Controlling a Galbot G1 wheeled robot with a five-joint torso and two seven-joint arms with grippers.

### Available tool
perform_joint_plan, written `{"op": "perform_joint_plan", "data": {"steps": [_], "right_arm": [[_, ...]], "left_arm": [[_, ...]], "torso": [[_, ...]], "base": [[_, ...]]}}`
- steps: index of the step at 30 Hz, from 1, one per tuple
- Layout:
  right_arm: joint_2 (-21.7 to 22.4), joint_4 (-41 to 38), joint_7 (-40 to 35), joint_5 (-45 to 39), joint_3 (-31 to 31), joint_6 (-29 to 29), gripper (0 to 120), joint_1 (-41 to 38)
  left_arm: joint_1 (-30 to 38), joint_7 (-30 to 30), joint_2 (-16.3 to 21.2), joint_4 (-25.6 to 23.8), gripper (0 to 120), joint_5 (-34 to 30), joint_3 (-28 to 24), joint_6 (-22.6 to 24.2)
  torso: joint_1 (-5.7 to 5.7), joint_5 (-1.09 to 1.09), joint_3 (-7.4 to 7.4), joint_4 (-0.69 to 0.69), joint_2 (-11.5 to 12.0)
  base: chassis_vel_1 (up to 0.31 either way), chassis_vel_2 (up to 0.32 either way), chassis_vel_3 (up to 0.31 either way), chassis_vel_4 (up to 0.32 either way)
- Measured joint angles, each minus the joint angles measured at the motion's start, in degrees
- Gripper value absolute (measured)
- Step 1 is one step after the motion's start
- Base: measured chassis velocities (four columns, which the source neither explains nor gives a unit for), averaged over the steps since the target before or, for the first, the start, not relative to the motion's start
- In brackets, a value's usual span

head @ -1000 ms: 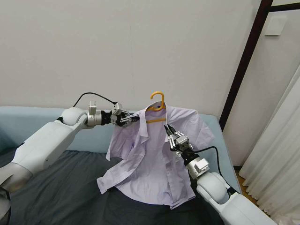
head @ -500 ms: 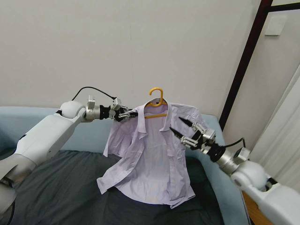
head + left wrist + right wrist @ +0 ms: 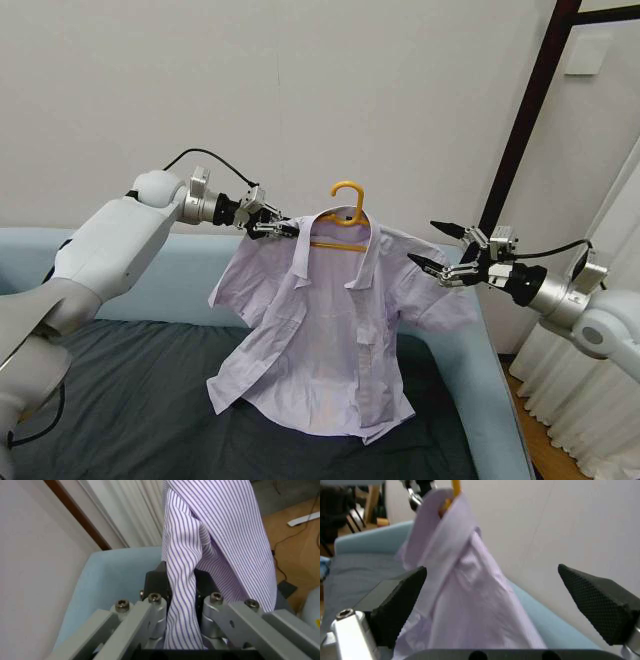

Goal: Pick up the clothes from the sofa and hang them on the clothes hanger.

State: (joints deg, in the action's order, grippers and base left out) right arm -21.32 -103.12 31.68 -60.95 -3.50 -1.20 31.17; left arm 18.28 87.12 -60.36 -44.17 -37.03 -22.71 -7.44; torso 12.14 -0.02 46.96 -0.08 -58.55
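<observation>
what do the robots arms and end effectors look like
Smooth white shells on left arm and right arm, silver wrists, a black cable looping at each. Left end effector and right end effector are silver linkages; the right's pads are black, dimpled.

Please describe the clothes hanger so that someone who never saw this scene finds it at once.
Above the light blue sofa, a lilac shirt hangs before the white wall. The hanger sits inside its collar: its orange hook is the only bright colour there.

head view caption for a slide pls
Left gripper grips the lilac shirt, draped on an orange hanger over the sofa; right gripper open beside the sleeve.
</observation>
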Motion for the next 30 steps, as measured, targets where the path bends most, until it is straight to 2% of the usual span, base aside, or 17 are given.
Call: {"op": "perform_joint_plan", "data": {"steps": [4, 11, 21, 25, 28, 30], "right_arm": [[1.45, 0.03, 0.09, -0.25, 0.52, -5.28, 100, -1.47], [1.02, 0.23, 0.08, 1.06, 2.78, -6.45, 100, -2.74], [-5.02, 2.82, 0.35, 4.95, 5.21, -5.51, 100, -3.26], [-8.56, 5.01, 0.95, 5.05, 6.99, -4.94, 100, -5.18], [-9.44, 5.75, 1.85, 5.05, 7.59, -4.89, 100, -6.01], [-9.53, 6.37, 3.02, 5.18, 8.20, -5.05, 91, -6.96]], "left_arm": [[0.88, 0.99, 0.13, -0.57, 7, 0.56, -0.54, 0.61], [0.86, 0.91, 0.67, -2.44, 7, -0.29, -0.83, 0.90], [-0.99, 0.72, -0.33, -3.11, 7, -0.38, -0.52, 0.90], [-0.78, 0.65, -0.69, -1.81, 7, 0.30, -0.45, 0.65], [-0.44, 0.64, -0.66, -0.81, 7, 0.85, -0.37, 0.07], [-0.22, 0.61, -0.50, 0.03, 7, 1.36, -0.31, -0.54]], "torso": [[0.00, -0.01, 0.00, 0.02, 0.00], [0.00, -0.01, -0.01, 0.02, 0.00], [0.00, -0.02, 0.00, 0.01, 0.00], [0.00, -0.02, 0.00, 0.01, 0.00], [0.00, -0.01, 0.00, 0.03, 0.00], [0.00, -0.02, 0.00, 0.03, 0.00]], "base": [[0.000, 0.000, 0.000, 0.000], [0.000, 0.000, 0.000, 0.000], [0.000, 0.000, 0.000, 0.000], [0.000, 0.000, 0.000, 0.000], [0.000, 0.000, 0.000, 0.000], [0.000, 0.000, 0.000, 0.000]]}}
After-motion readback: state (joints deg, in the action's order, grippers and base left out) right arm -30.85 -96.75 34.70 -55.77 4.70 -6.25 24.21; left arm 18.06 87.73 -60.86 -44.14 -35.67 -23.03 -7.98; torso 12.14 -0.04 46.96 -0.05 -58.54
